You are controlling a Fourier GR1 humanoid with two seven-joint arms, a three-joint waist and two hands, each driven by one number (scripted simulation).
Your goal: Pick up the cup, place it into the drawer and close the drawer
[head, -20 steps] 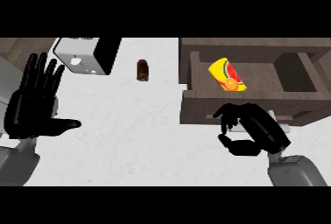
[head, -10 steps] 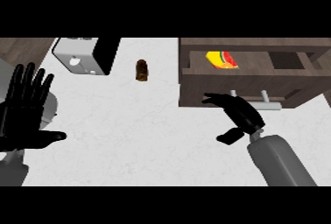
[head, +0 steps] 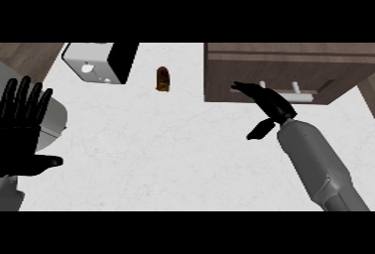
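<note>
The dark wooden drawer (head: 293,64) sits at the upper right with its inside hidden; only its top and front face show, with a pale handle (head: 295,94) on the front. No cup shows anywhere in the view. My right hand (head: 268,103) reaches up from the lower right, its fingers straight and lying against the drawer's front just left of the handle, thumb hanging down. At the left edge my left hand (head: 23,124) rests open, fingers up, holding nothing.
A white boxy appliance (head: 95,62) stands at the upper left of the white counter (head: 161,149). A small brown bottle (head: 162,79) lies between it and the drawer. A grey round object (head: 55,124) shows behind my left hand.
The drawer has slid in: the yellow and red cup seen inside it earlier is now hidden. My right hand moved up with straightened fingers onto the drawer's front. The left hand moved left and a little down.
</note>
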